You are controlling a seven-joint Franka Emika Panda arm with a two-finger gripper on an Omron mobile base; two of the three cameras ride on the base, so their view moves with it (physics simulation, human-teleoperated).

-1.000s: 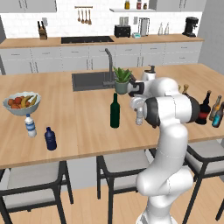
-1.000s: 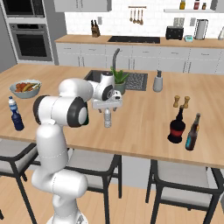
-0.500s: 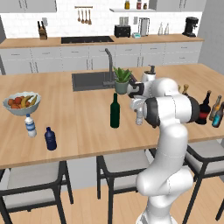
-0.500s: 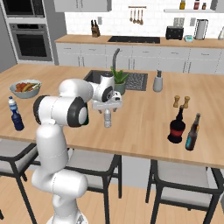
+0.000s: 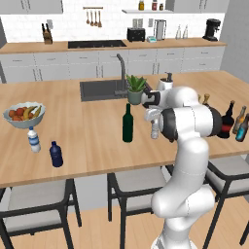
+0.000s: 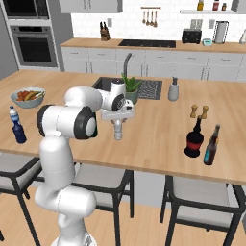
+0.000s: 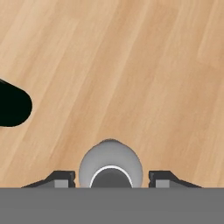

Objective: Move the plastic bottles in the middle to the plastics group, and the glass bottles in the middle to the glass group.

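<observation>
The claw (image 7: 111, 177) points straight down over the small clear greyish bottle (image 5: 154, 130), which stands upright on the desk (image 5: 92, 141) directly beneath it. In the hand view its fingertips (image 7: 61, 178) flank the bottle's cap with a gap on each side, so the jaws are partly open and not gripping anything. Just to the claw's left stands the tall dark green wine bottle (image 5: 127, 124). Well off to its right stand the squat black bottle (image 6: 194, 141), the amber-brown bottle (image 5: 238, 119) and the teal-blue bottle (image 5: 242, 129). Far to its left stand the navy bottle (image 5: 56, 154) and the blue-labelled clear bottle (image 5: 33, 139).
</observation>
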